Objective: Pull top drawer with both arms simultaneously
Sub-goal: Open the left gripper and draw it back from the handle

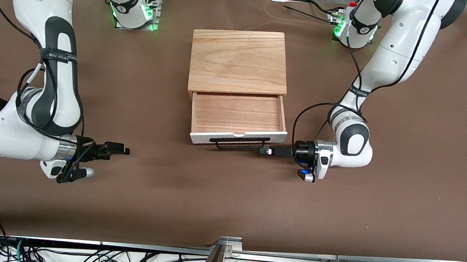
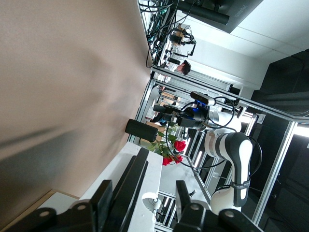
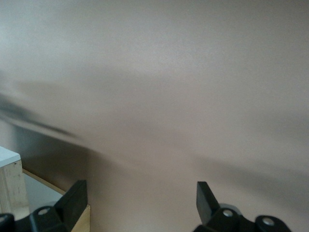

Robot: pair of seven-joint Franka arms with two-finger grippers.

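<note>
Top drawer [image 1: 238, 115]: pulled out of the oak cabinet [image 1: 237, 61], its tray bare.
Handle [image 1: 241, 143]: black wire along the white face.
Left pincer [image 1: 265, 151]: at the handle's end, touching or just beside it.
Right pincer [image 1: 122, 149]: well apart, over the brown counter [image 1: 396, 208].

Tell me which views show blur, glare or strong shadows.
Front view: sharp and evenly lit; soft shadows lie on the brown table cover under both arms, and green lights glow at the arm bases. Left wrist view: the room background is brightly lit, with the white drawer face in focus. Right wrist view: the table surface looks smeared and dim.
</note>
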